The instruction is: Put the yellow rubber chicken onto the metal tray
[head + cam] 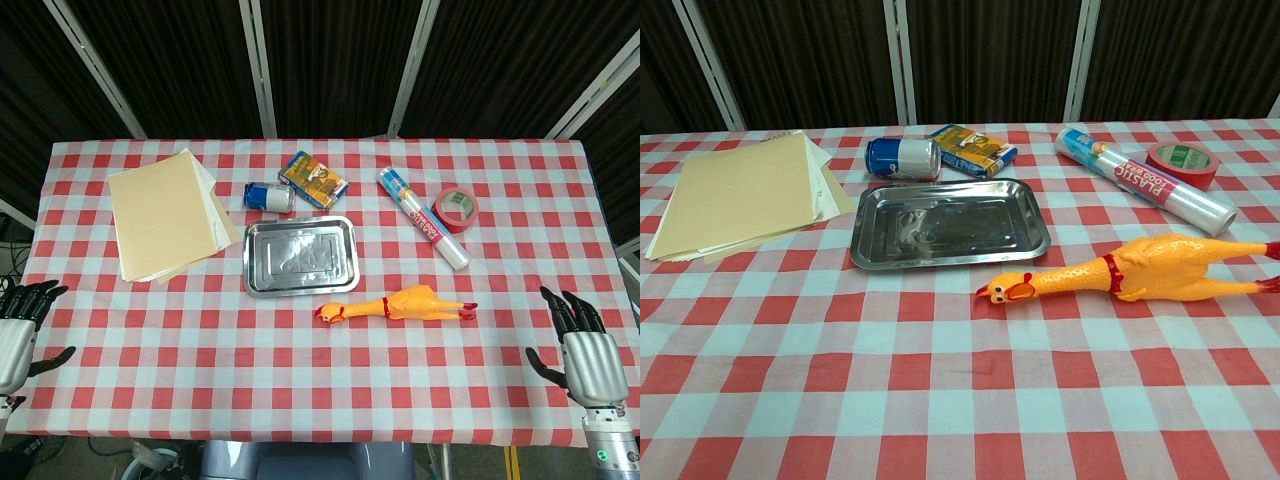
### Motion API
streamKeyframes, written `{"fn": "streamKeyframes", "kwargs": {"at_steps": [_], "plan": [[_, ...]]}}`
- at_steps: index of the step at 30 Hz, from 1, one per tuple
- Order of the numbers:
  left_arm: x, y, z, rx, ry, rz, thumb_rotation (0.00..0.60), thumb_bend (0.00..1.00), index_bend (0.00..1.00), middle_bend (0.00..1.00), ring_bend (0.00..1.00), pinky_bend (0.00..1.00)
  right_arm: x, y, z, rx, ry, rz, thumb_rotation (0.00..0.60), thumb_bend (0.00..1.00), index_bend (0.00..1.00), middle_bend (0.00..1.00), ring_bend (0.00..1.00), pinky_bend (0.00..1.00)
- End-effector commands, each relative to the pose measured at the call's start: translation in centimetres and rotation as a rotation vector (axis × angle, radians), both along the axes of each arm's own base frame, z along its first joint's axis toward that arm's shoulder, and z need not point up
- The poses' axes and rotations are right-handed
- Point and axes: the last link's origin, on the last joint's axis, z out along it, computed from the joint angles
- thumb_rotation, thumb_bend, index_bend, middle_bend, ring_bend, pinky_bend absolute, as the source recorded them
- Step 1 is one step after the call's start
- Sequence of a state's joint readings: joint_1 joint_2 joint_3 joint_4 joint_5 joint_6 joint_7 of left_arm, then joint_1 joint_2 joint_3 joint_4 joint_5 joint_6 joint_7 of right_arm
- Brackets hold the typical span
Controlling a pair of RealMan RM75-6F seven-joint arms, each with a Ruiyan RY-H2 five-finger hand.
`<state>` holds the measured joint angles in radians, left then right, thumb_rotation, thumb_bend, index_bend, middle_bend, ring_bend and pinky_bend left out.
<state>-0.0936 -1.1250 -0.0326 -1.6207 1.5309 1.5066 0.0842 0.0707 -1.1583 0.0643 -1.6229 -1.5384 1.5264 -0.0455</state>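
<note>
Roll (pixel 1145 178) reads "PLASTIC FOOD WRAP"; left robot hand (pixel 18 330), right robot hand (pixel 585 350) empty, fingers spread

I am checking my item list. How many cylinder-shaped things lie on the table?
2: a blue metal drink can on its side behind the metal tray, and a clear roll of plastic food wrap beside the red tape roll. None looks hidden.

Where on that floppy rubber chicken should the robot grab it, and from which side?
Probably the thick body of the rubber chicken, taken from above by the right hand, which is nearer. It lies flat on its side; the neck looks thin and bendy.
</note>
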Motion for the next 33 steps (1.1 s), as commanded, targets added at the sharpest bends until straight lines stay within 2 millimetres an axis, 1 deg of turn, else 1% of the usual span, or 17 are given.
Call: {"fn": "streamKeyframes", "kwargs": {"at_steps": [1,9,15,22,27,29,31,33], "plan": [[0.1,0.1,0.0,-0.001,0.000,-0.003,0.600,0.00,0.18,0.14,0.12,0.12,0.0,0.0,0.1,-0.010,-0.006,0.006,0.600,0.30,0.05,0.18,0.11,0.14],[0.3,0.1,-0.2,-0.014,0.004,-0.009,0.600,0.00,0.19,0.14,0.13,0.12,-0.2,0.3,0.0,-0.015,-0.010,0.006,0.600,0.30,0.04,0.18,0.11,0.14],[0.2,-0.3,-0.1,-0.007,-0.002,-0.005,0.600,0.00,0.19,0.14,0.13,0.12,0.0,0.4,0.2,-0.029,-0.023,0.023,0.600,0.30,0.04,0.18,0.11,0.14],[0.3,-0.3,0.2,-0.002,0.000,-0.013,0.600,0.00,0.19,0.14,0.13,0.13,0.9,-0.5,-0.1,0.005,-0.046,0.064,0.600,0.30,0.04,0.18,0.11,0.14],[0.4,0.0,0.3,-0.009,0.003,-0.017,0.600,0.00,0.20,0.14,0.13,0.13,2.2,-2.1,-0.5,0.068,-0.055,0.111,0.600,0.30,0.04,0.18,0.11,0.14],[0.5,0.1,0.4,-0.008,0.006,-0.020,0.600,0.00,0.20,0.14,0.13,0.13,2.9,-3.1,-0.7,0.107,-0.059,0.134,0.600,0.30,0.04,0.18,0.11,0.14],[0.7,0.4,0.7,-0.003,0.010,-0.027,0.600,0.00,0.20,0.14,0.13,0.13,4.5,-5.4,-1.8,0.200,-0.043,0.192,0.600,0.30,0.04,0.18,0.11,0.14],[0.9,0.6,0.8,-0.006,0.011,-0.028,0.600,0.00,0.20,0.14,0.13,0.13,5.3,-7.1,-2.4,0.263,-0.040,0.203,0.600,0.30,0.04,0.18,0.11,0.14]]}}
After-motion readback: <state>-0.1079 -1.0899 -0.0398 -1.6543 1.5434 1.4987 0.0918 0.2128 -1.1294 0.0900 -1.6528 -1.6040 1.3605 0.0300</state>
